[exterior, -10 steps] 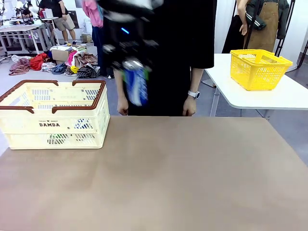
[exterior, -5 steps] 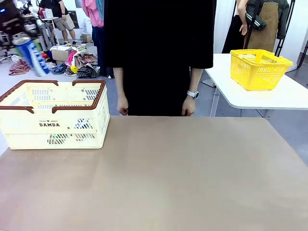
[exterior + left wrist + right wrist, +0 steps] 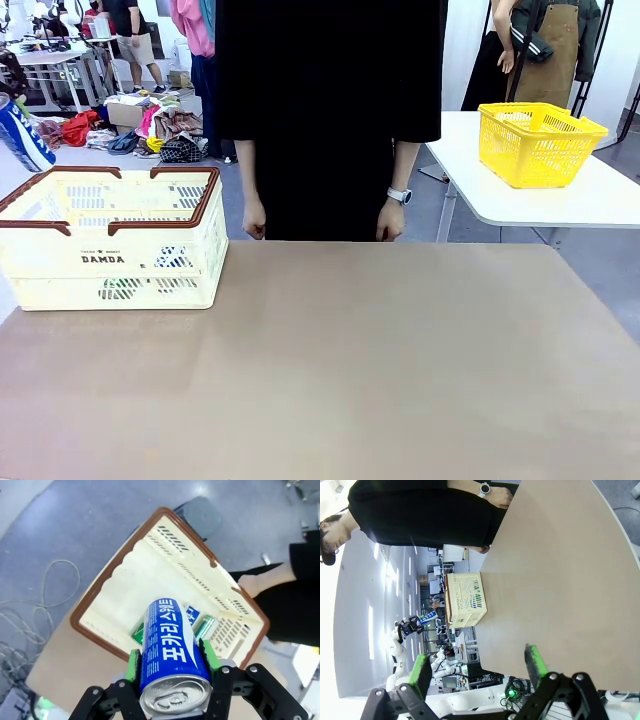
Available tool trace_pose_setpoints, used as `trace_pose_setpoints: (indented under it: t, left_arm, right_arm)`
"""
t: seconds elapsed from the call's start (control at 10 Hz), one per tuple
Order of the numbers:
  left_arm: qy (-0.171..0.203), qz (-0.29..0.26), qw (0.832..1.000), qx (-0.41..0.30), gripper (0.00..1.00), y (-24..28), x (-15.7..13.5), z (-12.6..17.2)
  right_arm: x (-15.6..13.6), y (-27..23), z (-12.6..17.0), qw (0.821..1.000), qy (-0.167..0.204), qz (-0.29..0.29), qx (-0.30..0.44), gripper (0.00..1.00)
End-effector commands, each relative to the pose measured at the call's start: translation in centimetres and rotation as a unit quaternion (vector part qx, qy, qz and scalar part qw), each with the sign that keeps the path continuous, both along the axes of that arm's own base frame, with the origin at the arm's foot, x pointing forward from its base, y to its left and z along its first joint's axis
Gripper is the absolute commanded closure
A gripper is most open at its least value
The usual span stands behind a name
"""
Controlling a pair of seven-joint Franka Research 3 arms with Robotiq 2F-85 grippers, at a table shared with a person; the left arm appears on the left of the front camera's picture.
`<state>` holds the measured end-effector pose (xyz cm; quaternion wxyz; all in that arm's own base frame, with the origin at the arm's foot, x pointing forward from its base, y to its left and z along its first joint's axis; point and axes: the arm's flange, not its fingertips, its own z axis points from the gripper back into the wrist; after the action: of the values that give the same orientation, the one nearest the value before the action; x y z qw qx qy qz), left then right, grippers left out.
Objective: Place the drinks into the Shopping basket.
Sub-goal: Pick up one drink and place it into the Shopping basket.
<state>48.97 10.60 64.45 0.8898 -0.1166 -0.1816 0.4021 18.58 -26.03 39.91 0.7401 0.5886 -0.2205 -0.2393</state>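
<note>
The big cream basket point(image 3: 110, 240) with the brown rim sits on the left side of the table point(image 3: 340, 370); everything here is told from that basket.

The left gripper point(image 3: 167, 680) is up above the basket, looking down into it; its jaws are clamped on the blue can point(image 3: 170, 655), with a green pad point(image 3: 133, 664) pressed on each side of the can; the can's silver top points back at the camera. In the front view a bit of the blue can point(image 3: 20, 132) peeks in above the basket's left end, so the can is high over it and not inside yet.

Down in the basket something green point(image 3: 204, 627) lies on the floor near the far wall, next to a blue and white patch; it looks like the green can, but it is partly hidden behind the blue can, so I cannot be sure.

The right gripper point(image 3: 477, 662) is far from the basket, out past the other end of the table; its jaws are wide apart with nothing between them.

A person point(image 3: 330, 110) stands behind the table, to the right of the basket, with both hands hanging down; a small yellow basket point(image 3: 538, 143) sits on another table, well apart from the cream one.

So I think more than one drink is likely in already; the blue can is the one left; it needs to come down inside the rim and be let go.
</note>
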Motion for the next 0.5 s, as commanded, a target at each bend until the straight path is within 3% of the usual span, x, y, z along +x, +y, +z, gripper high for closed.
trace_pose_setpoints:
  t: [0.0,0.3,0.4]
  left_arm:
    - [-0.003,-0.047,0.999,0.021,1.00,-0.4,0.1,0.7]
    - [0.001,-0.038,0.999,0.014,1.00,-0.8,0.2,0.0]
    - [0.015,-0.093,0.995,0.036,1.00,-1.6,2.9,-0.7]
  right_arm:
    - [0.0,0.0,0.2,1.000,-0.006,0.001,-0.001,0.00]
    - [0.0,0.0,0.2,1.000,-0.006,0.001,-0.001,0.00]
    - [0.0,0.0,0.2,1.000,-0.006,0.001,-0.001,0.00]
